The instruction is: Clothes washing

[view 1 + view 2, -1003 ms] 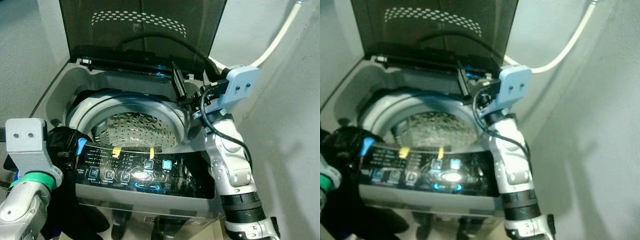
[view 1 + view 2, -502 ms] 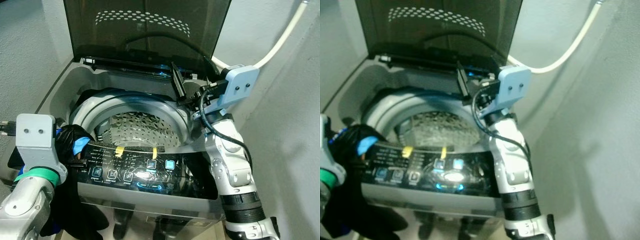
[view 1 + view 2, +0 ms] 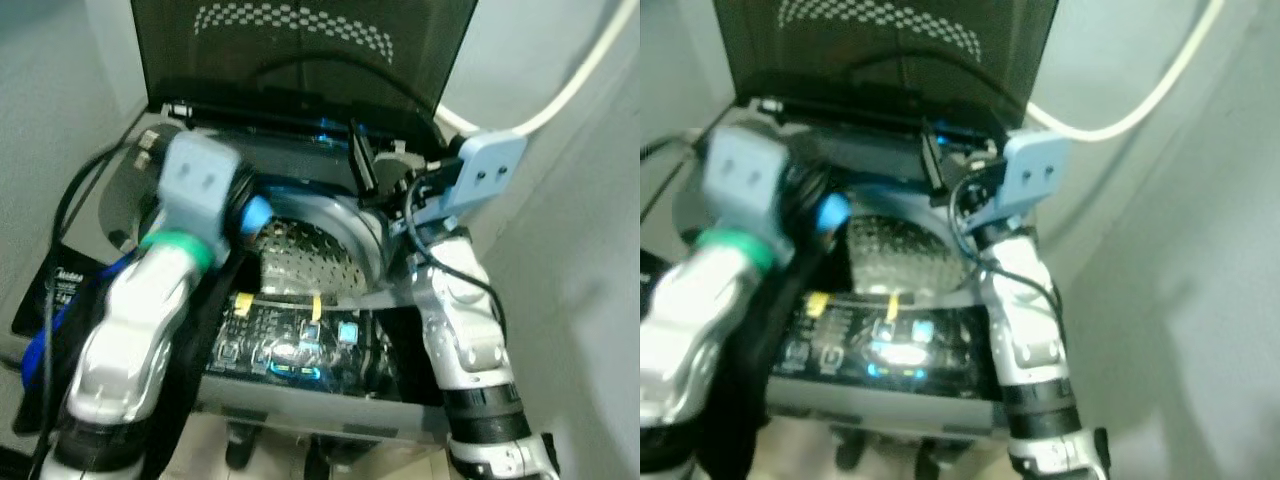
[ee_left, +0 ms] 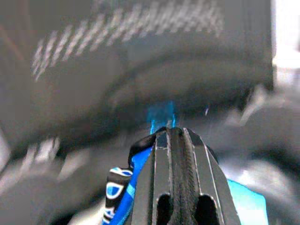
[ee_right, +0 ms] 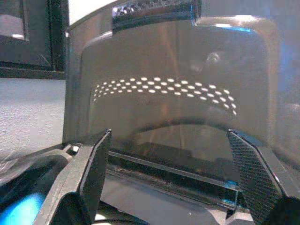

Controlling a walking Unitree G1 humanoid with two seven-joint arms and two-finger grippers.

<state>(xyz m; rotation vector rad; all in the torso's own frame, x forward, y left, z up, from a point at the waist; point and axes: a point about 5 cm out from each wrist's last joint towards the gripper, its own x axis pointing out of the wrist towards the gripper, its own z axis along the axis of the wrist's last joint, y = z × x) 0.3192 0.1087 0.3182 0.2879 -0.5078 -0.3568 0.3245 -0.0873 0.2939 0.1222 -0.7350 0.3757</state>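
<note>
**A:** Where's your left tool point(image 4: 174, 154) right now?

**B:** Up over the washing machine point(image 3: 130, 190), above the drum point(image 3: 300, 255). Your fingers are pinched together on a black and blue garment point(image 4: 123, 185), and the dark cloth hangs down past the control panel point(image 3: 290, 350).

**A:** Anything in the drum?

**B:** You can see bare perforated metal, no clothes that I can make out. Your right tool point(image 5: 171, 178) is spread wide, facing the raised lid point(image 5: 164, 89) by the back rim.
</note>
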